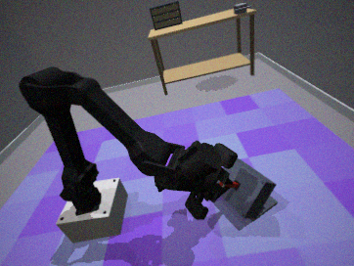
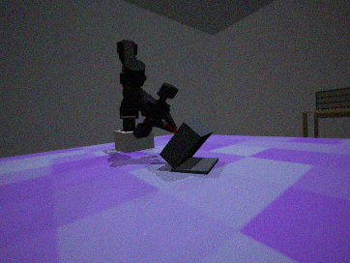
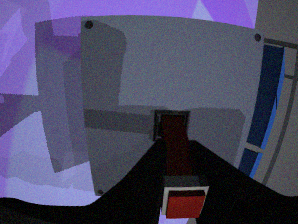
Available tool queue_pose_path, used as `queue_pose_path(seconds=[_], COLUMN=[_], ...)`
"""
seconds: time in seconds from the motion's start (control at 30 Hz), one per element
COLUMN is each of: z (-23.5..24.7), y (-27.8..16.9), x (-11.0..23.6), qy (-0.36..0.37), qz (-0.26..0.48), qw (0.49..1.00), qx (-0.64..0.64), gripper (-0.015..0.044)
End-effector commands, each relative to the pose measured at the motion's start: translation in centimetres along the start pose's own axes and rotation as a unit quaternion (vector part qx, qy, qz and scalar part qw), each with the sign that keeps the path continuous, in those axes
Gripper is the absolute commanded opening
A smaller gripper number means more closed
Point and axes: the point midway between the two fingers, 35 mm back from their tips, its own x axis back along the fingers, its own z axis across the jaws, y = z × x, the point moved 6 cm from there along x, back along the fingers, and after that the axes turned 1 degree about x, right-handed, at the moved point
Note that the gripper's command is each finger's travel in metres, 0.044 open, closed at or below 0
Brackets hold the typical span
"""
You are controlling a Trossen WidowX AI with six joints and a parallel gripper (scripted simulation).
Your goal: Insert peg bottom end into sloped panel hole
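Observation:
A red square-sided peg (image 1: 228,185) (image 2: 170,127) (image 3: 174,152) is held between my gripper's fingers. My gripper (image 1: 221,185) (image 2: 165,123) (image 3: 174,148) is shut on the peg's upper part and sits close against the sloped grey panel (image 1: 250,186) (image 2: 183,145) (image 3: 186,63). In the wrist view the peg's far end sits at the dark square hole (image 3: 172,119) in the panel's face and looks partly inside it. How deep it goes is hidden. The peg's sides line up with the hole's edges.
The panel stands on a flat dark base plate (image 2: 199,165). The arm's white base block (image 1: 93,210) (image 2: 131,140) is to the left. A wooden shelf (image 1: 205,44) (image 2: 329,113) with a slatted crate (image 1: 166,15) and a small object (image 1: 241,7) stands far behind.

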Motion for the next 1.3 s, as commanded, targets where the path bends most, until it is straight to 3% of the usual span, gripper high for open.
queue_pose_path(seconds=[0.0, 0.77, 1.27], z=[0.06, 0.03, 0.03], y=[-0.05, 0.0, -0.02], x=[-0.34, -0.84, -0.69], qy=[0.002, 0.0, 0.001], qz=[0.002, -0.001, 0.0], qw=[1.0, 1.0, 1.0], qx=[-0.003, 0.0, 0.0], gripper=[0.0, 0.0, 0.0394])
